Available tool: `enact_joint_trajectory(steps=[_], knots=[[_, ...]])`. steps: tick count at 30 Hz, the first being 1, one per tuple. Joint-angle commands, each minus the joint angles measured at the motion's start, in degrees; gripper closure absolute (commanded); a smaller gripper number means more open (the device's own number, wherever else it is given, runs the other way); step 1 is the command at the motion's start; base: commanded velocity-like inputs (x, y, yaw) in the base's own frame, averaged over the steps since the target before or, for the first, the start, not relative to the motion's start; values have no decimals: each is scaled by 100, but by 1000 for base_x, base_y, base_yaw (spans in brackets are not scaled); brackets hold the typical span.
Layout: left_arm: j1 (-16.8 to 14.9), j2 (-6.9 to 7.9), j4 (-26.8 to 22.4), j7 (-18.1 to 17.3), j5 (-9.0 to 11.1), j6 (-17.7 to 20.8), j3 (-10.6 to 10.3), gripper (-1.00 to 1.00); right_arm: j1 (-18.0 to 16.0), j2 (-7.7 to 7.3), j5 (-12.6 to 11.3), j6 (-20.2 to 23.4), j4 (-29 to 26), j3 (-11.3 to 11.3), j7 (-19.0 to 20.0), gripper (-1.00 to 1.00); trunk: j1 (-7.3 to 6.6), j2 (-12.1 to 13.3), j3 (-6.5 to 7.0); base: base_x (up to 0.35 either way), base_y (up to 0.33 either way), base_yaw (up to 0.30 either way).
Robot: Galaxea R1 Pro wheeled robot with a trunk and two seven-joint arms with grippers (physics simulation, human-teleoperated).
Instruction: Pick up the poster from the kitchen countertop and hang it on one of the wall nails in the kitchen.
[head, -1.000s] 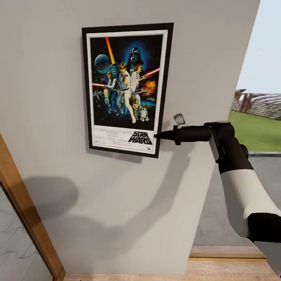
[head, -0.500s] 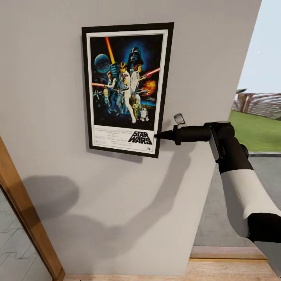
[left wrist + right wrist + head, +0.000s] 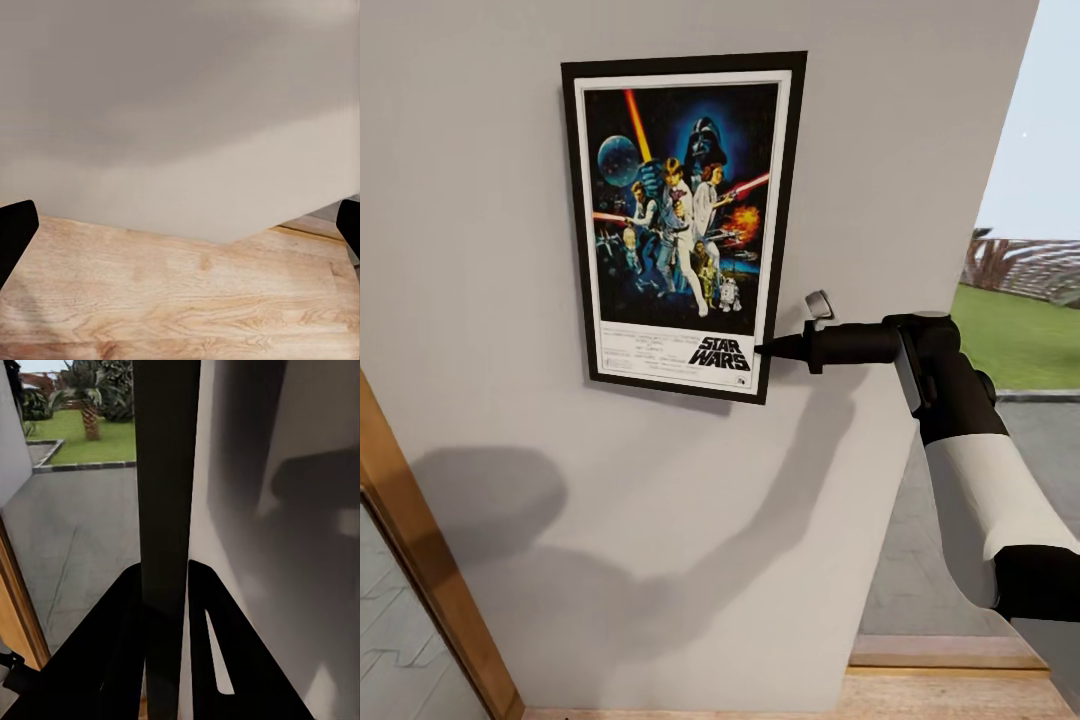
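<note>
The poster, black-framed with a white border and the STAR WARS logo at its foot, stands upright flat against the grey wall. My right gripper reaches in from the right and is shut on the frame's lower right edge. In the right wrist view that dark poster edge runs straight between the two fingers of the right gripper, with the wall alongside. Whatever lies behind the poster is hidden. My left gripper hangs open over the wooden floor, near the base of the wall.
A wooden door frame slants up at the lower left. The wall ends at the right, where paving and a green lawn show outside. A wooden floor runs along the wall's foot.
The whole view has shifted slightly, so the door frame and wall edge sit a little differently. My right gripper keeps the same hold on the poster's lower right edge.
</note>
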Motion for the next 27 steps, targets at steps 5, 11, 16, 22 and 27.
enact_joint_trajectory(steps=[5, 11, 16, 22, 27], knots=[[-3, 1, 8, -12, -40, -27, 45, -100, -3, -2, 30, 67, 3, 1, 32, 100, 2, -5, -3, 7, 0, 0], [-3, 1, 8, -13, -40, -27, 45, -100, -3, -2, 33, 66, 6, 1, 31, 100, 2, -5, -3, 1, 0, 0], [-3, 1, 8, -11, -40, -27, 45, -100, -3, -2, 33, 72, 7, 3, 27, 100, 2, -5, -3, 0, 0, 0], [-3, 1, 8, -10, -40, -27, 45, -100, -3, -2, 33, 92, 7, 9, 25, 100, 2, -5, -3, 0, 0, 0], [-3, 1, 8, -12, -40, -27, 45, -100, -3, -2, 33, 103, 7, 3, 23, 100, 2, -5, -3, 0, 0, 0]])
